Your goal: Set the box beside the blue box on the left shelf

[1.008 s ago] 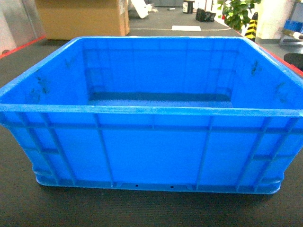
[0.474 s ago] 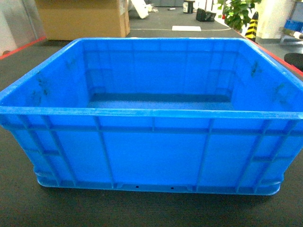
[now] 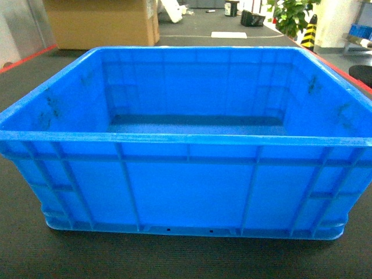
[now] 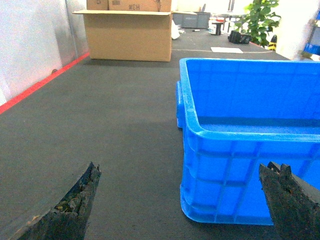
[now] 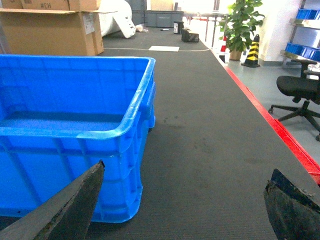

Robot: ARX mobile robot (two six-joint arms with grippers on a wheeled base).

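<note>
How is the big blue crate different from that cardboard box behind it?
The crate is bright blue ribbed plastic; the cardboard box is plain brown with flat walls. The crate sits close in front, open-topped and empty; the cardboard box stands farther back by the wall, and its inside cannot be seen. Both rest on the same dark floor mat.

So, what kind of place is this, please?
Probably a warehouse or factory floor. The blue crate sits on dark floor matting edged by a red line; large cardboard boxes stand behind, and a striped safety cone and an office chair are off to the right.
</note>
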